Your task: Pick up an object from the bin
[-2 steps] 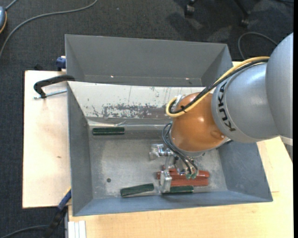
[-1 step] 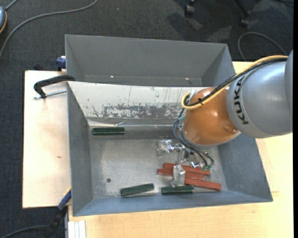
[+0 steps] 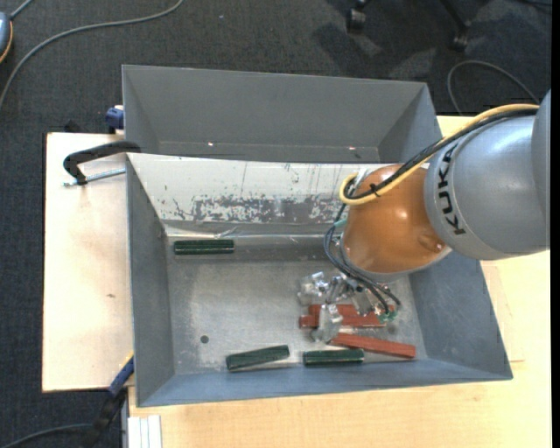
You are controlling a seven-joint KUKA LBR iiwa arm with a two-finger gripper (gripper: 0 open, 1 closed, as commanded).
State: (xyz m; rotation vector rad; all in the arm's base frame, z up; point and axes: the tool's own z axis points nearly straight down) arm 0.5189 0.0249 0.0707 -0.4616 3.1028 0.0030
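**Approach step, no grasp shown**

Bin (image 3: 149, 289) of grey metal is entered from the right by the arm (image 3: 490, 201). The jaws are set low among the red bars (image 3: 376, 347) in the near right part of the floor. Their spread cannot be told, and nothing is seen held. The step is judged to be the approach. Next, a closing on one red bar and a straight lift are called for. Three dark green bars (image 3: 257, 357) are counted, and at least two red ones.

dark grey carpet floor (image 3: 262, 35) all round; thin cable (image 3: 39, 41) trails across top left, black chair base w/ casters (image 3: 354, 13) at top edge, even light.
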